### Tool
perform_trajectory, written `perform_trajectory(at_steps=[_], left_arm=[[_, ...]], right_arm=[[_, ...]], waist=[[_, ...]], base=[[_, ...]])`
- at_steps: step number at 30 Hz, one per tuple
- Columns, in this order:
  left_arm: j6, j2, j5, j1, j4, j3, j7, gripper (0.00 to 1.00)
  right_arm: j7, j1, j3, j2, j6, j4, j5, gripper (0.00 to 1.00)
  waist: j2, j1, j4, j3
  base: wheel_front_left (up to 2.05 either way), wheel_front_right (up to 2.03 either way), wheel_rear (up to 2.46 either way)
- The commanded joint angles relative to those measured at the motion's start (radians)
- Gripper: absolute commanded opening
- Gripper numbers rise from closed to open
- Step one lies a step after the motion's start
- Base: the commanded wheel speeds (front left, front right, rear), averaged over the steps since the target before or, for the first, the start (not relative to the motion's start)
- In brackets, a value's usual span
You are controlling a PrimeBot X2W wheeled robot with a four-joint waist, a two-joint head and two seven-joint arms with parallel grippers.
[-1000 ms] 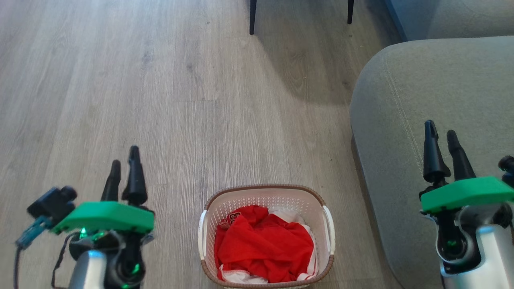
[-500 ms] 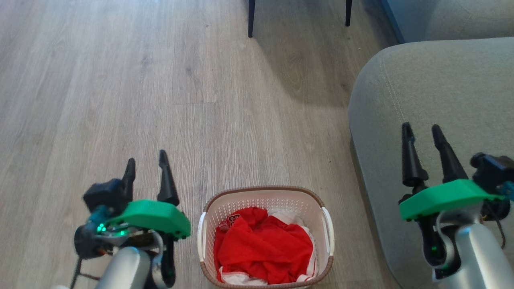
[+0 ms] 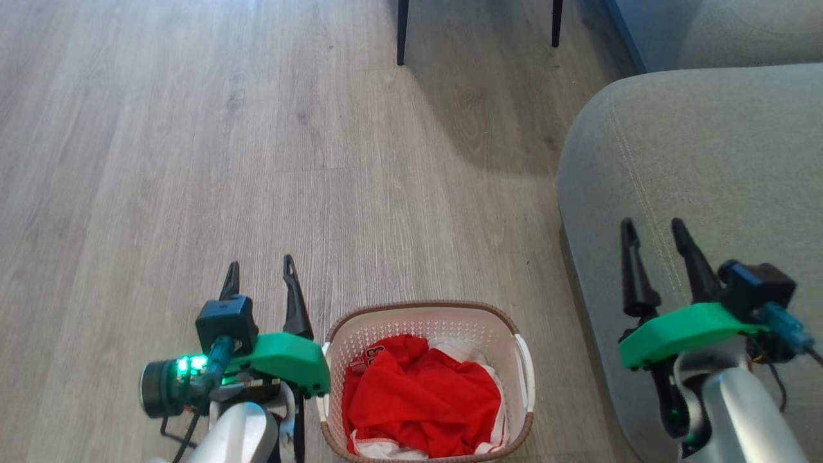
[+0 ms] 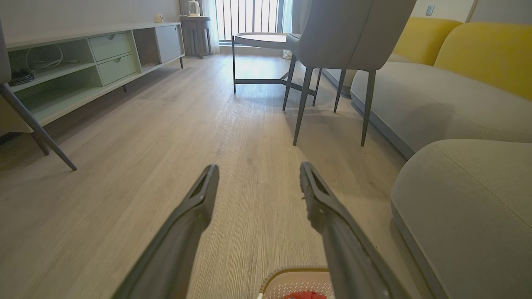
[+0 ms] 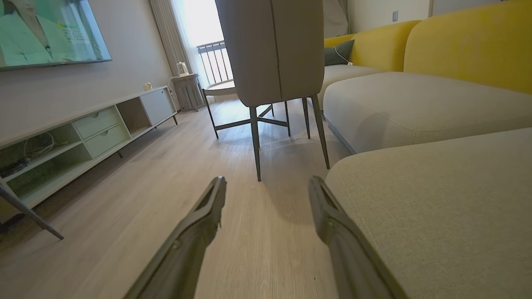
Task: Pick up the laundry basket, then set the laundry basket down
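The laundry basket (image 3: 450, 325) stood upright on the floor between the robot's two claws, just to the right of the left claw (image 3: 261, 265) and well apart from the right claw (image 3: 652, 225). The basket was cream perforated plastic with rounded corners and a brown woven-look rim, its mouth facing up. It held one crumpled red mesh garment (image 3: 421, 399) over a white cloth (image 3: 460, 350). Its two white handles (image 3: 526, 370) faced sideways, one toward each claw. Its near rim showed just at the frame edge, and its long axis ran from side to side. Both claws were empty, each with two tapered dark fingers spread apart and pointing forward. The left claw's green housing overlapped the near handle in the head view, and contact could not be judged. Pale grey wood-grain planks (image 3: 193, 161) ran ahead of the left claw. A rounded grey fabric sofa seat (image 3: 694, 161) lay under and ahead of the right claw. Farther ahead stood one grey upholstered chair (image 4: 349, 33) on four thin dark legs. A low pale-green cabinet (image 4: 83, 62) ran off to the left, and yellow cushions (image 4: 482, 54) lay to the right.
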Motion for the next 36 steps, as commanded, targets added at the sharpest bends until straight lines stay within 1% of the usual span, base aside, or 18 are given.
perform_trajectory(at_steps=[1, 6, 10, 13, 15, 17, 20, 23, 26, 27, 29, 33, 36], left_arm=[[0.013, 0.008, 0.027, -0.074, -0.046, 0.027, -0.02, 1.0], [0.035, 0.004, 0.074, -0.078, -0.077, 0.044, -0.032, 1.0], [0.062, 0.007, 0.144, -0.08, -0.106, 0.037, -0.043, 1.0], [0.076, 0.009, 0.184, -0.082, -0.131, 0.027, -0.052, 1.0], [0.081, 0.01, 0.206, -0.082, -0.15, 0.022, -0.058, 1.0], [0.075, 0.005, 0.216, -0.08, -0.169, 0.017, -0.064, 1.0], [0.045, -0.019, 0.2, -0.062, -0.177, 0.04, -0.073, 1.0], [-0.004, -0.049, 0.196, -0.043, -0.171, 0.089, -0.081, 1.0], [-0.052, -0.077, 0.216, -0.025, -0.158, 0.14, -0.09, 1.0], [-0.072, -0.085, 0.218, -0.016, -0.147, 0.153, -0.093, 1.0], [-0.13, -0.1, 0.186, 0.002, -0.11, 0.186, -0.093, 1.0], [-0.196, -0.113, 0.171, 0.024, -0.05, 0.247, -0.093, 1.0], [-0.237, -0.116, 0.145, 0.036, -0.002, 0.262, -0.093, 1.0]], right_arm=[[-0.018, -0.063, 0.03, -0.013, 0.006, -0.042, -0.046, 1.0], [-0.03, -0.065, 0.025, -0.008, 0.006, -0.051, -0.108, 1.0], [-0.042, -0.071, 0.051, -0.012, 0.006, -0.057, -0.166, 1.0], [-0.051, -0.079, 0.077, -0.019, 0.006, -0.086, -0.194, 1.0], [-0.056, -0.079, 0.078, -0.019, 0.006, -0.104, -0.217, 1.0], [-0.062, -0.077, 0.076, -0.016, 0.007, -0.122, -0.235, 1.0], [-0.071, -0.071, 0.082, -0.016, 0.007, -0.131, -0.252, 1.0], [-0.08, -0.064, 0.08, -0.014, 0.007, -0.12, -0.271, 1.0], [-0.089, -0.059, 0.071, -0.009, 0.007, -0.097, -0.289, 1.0], [-0.091, -0.059, 0.069, -0.007, 0.007, -0.089, -0.296, 1.0], [-0.091, -0.057, 0.062, -0.002, 0.007, -0.071, -0.285, 1.0], [-0.091, -0.05, 0.045, 0.005, 0.007, -0.028, -0.276, 1.0], [-0.091, -0.044, 0.027, 0.012, 0.007, 0.02, -0.263, 1.0]], waist=[[0.0, 0.0, 0.0, 0.001], [0.0, 0.0, -0.001, 0.003], [0.0, 0.0, -0.002, 0.006], [0.0, 0.0, -0.002, 0.009], [0.0, 0.0, -0.001, 0.011], [0.0, 0.0, -0.001, 0.013], [0.0, 0.0, 0.001, 0.014], [0.0, 0.0, 0.003, 0.016], [0.0, 0.0, 0.005, 0.016], [0.0, 0.0, 0.005, 0.016], [0.0, 0.0, 0.005, 0.015], [0.0, 0.0, 0.003, 0.014], [0.0, 0.0, 0.003, 0.012]], base=[[0.0, 0.0, 0.0], [0.0, 0.0, 0.0], [0.0, 0.0, 0.0], [0.0, 0.0, 0.0], [0.0, 0.0, 0.0], [0.0, 0.0, 0.0], [0.0, 0.0, 0.0], [0.0, 0.0, 0.0], [0.0, 0.0, 0.0], [0.0, 0.0, 0.0], [0.0, 0.0, 0.0], [0.0, 0.0, 0.0], [0.0, 0.0, 0.0]])
